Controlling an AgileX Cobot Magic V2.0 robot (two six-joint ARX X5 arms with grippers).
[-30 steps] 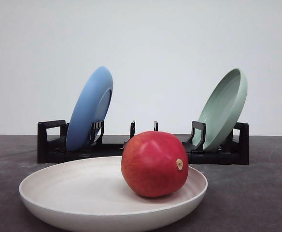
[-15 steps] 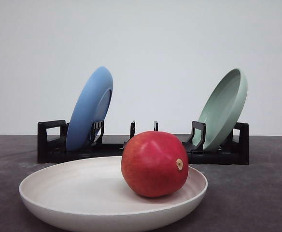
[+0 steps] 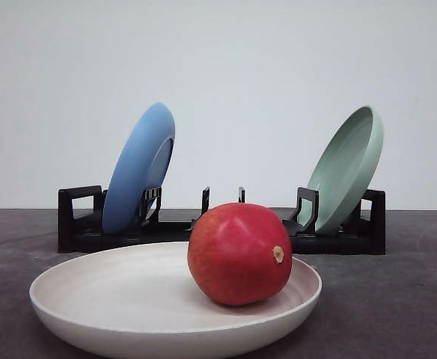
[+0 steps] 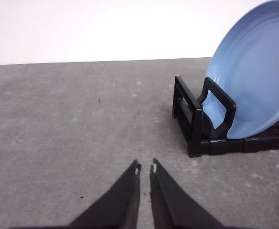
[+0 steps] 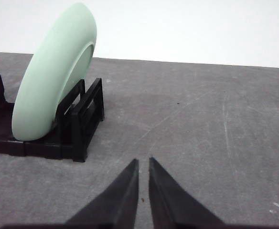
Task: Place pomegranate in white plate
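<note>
The pomegranate [image 3: 239, 254] is sitting inside the white plate [image 3: 91, 299], toward the plate's 3 o'clock side, resting on the shallow bowl just within the raised rim. Its skin is showing glossy red with paler pinkish streaks and soft highlights, and a small tan stem nub is pointing toward 3 o'clock. The plate is lying flat on the grey counter [image 3: 398, 299], matte and cream. Behind it, at 12 o'clock, a black dish rack [image 3: 80, 224] is holding a blue plate [image 3: 136, 172] and a pale green plate [image 3: 346, 168], both leaning on edge. The left gripper [image 4: 145, 168] is hovering over bare counter near the rack's blue-plate end, its fingers [image 4: 125, 195] nearly touching, holding nothing. The right gripper [image 5: 143, 162] is hovering near the green-plate end, its fingers [image 5: 123, 195] likewise nearly together and empty.
</note>
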